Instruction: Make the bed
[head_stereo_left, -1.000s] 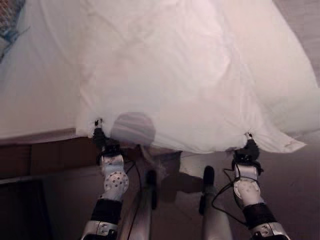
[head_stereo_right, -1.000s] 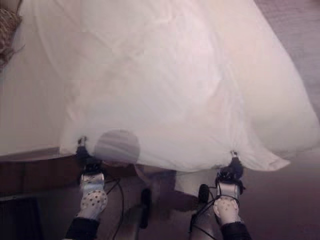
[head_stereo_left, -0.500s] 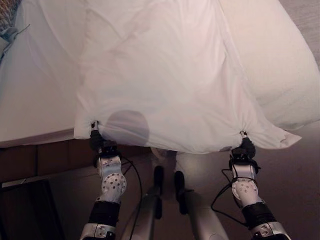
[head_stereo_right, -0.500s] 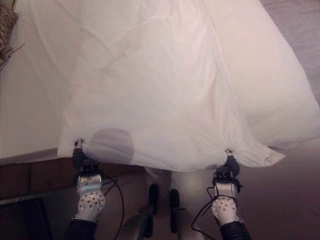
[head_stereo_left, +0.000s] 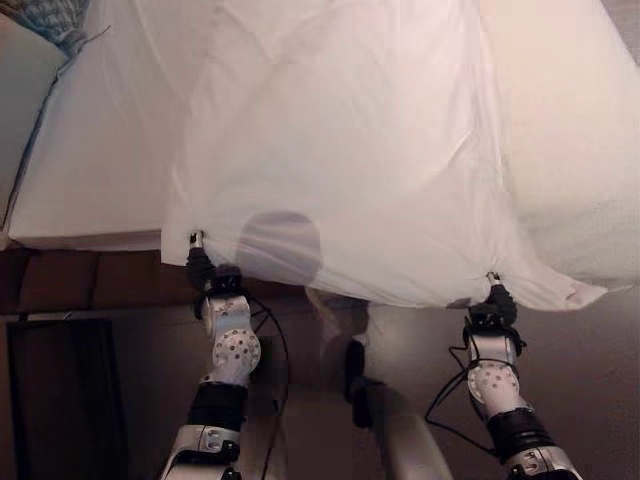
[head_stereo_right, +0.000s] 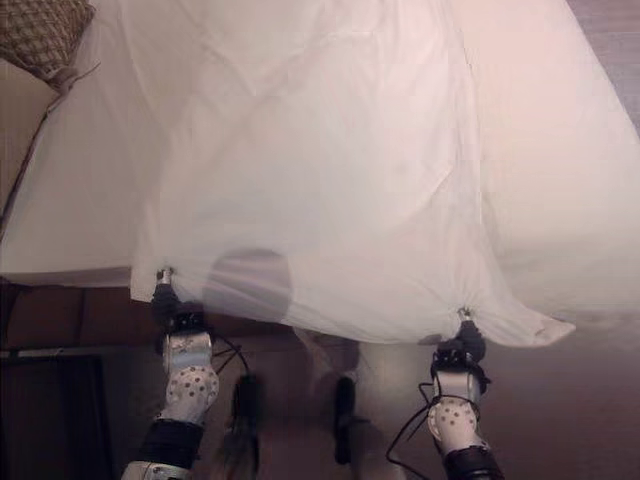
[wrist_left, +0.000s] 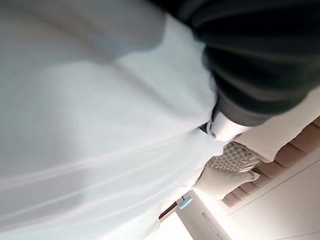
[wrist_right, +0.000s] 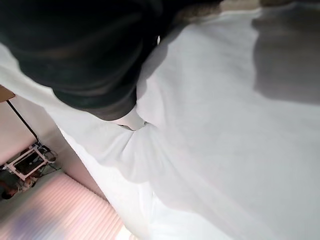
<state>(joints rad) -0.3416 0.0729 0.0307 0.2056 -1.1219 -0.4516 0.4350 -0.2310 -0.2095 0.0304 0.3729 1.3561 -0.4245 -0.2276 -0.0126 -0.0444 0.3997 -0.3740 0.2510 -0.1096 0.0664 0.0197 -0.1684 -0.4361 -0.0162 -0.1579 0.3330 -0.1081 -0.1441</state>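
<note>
White duvet (head_stereo_left: 350, 150) over the bed (head_stereo_left: 90, 190), near edge pinched in left hand (head_stereo_left: 203, 270) and right hand (head_stereo_left: 495, 305)

woven cushion (head_stereo_right: 45, 35), grey floor (head_stereo_left: 600, 390)

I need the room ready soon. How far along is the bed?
Partly done. The white duvet already lies over much of the mattress. In hand: the left hand and the right hand each pinch its near edge, holding it raised past the near side of the bed. Left: the mattress strip on the robot's left is uncovered, and the edge has not been laid down. A patterned cushion sits at the far left corner.
</note>
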